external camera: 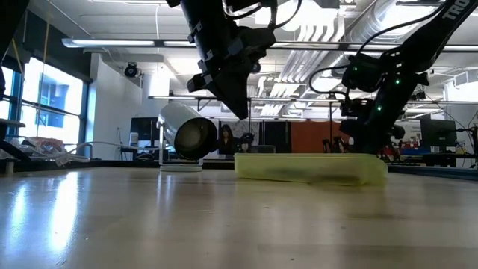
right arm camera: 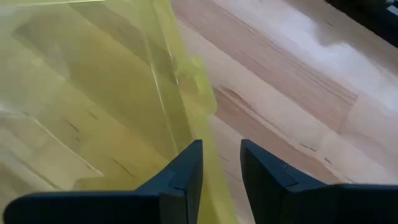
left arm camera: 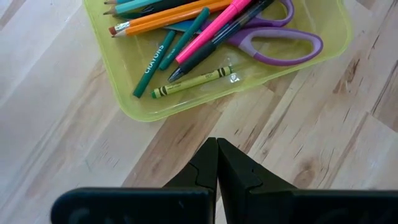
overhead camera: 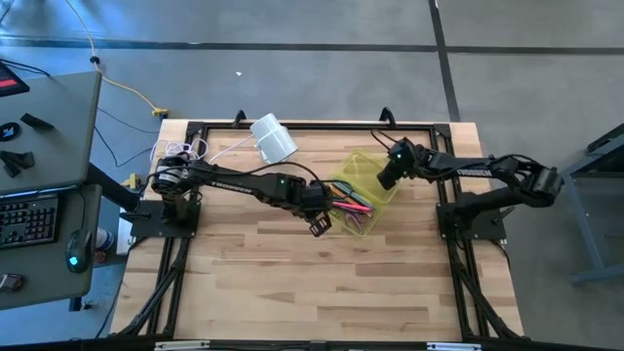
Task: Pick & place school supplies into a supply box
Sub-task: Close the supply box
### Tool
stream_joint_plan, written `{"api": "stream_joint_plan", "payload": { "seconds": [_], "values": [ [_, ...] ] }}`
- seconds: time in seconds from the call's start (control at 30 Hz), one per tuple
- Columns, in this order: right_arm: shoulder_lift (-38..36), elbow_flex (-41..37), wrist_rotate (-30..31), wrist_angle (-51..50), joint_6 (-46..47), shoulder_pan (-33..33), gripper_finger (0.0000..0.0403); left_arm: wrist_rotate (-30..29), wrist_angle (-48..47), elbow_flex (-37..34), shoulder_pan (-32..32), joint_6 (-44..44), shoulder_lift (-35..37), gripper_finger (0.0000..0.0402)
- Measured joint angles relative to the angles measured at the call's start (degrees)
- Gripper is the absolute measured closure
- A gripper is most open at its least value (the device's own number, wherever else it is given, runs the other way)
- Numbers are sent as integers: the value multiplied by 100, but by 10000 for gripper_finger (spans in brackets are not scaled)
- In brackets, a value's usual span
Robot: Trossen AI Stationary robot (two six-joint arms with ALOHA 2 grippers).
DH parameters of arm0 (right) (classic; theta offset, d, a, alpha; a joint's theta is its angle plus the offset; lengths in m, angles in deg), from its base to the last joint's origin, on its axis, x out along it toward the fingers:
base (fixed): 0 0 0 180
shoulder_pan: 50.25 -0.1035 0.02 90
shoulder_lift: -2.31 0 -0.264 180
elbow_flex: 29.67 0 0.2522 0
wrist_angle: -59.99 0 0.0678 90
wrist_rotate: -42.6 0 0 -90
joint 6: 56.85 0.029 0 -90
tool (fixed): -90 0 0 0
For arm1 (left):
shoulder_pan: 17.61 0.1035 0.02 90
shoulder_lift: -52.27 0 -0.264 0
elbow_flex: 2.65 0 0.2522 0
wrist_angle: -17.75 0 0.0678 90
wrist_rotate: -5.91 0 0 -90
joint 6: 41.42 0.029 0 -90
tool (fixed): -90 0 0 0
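The left gripper (left arm camera: 216, 163) is clenched on nothing; its two fingertips meet just short of the near rim of the box (left arm camera: 134, 109) and hang above the bare table (left arm camera: 74, 149). Directly ahead of it, inside the box, lie the supplies: a green crayon (left arm camera: 193, 81) nearest the rim, then two teal crayons (left arm camera: 149, 71), a pink pen (left arm camera: 214, 30), an orange pencil (left arm camera: 168, 17), and the purple scissors (left arm camera: 280, 42) farther in. All rest flat on the box floor, crossing one another. In the high view no pen, pencil or scissors shows on the table outside the box, so the placing stage appears complete. The right gripper (right arm camera: 221, 163) stands at the far side of the box, its fingers slightly parted, with the edge of the yellow lid (right arm camera: 168, 93) between or just against them; whether it grips the lid cannot be told. The lid lies open on the table, not yet folded over the tray. Judged remaining: close the lid, if the task requires it. Beyond the left gripper and the box, a white cylinder (overhead camera: 273, 138) lies on its side near the table's far edge, apart from the work.
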Motion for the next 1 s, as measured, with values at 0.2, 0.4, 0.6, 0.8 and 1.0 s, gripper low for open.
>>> {"api": "stream_joint_plan", "payload": {
  "seconds": [0.2, 0.4, 0.6, 0.8, 1.0],
  "values": [
    [134, -48, 152, 54, -13, 1, 309, 0, 1, 0, 0, 0, 0, 357],
    [529, -166, 154, 367, -143, -1, 309, 230, 5, -2, 0, -2, 0, 357],
    [595, -184, 116, 676, -284, -14, 349, 973, 35, -9, -190, -22, -190, 357],
    [592, -181, 87, 720, -553, -16, 391, 1255, 572, -11, -431, -74, -712, 357],
    [592, -181, 624, 703, -771, -208, 398, 1723, 1400, -7, -296, -162, -1130, 357]
  ]
}}
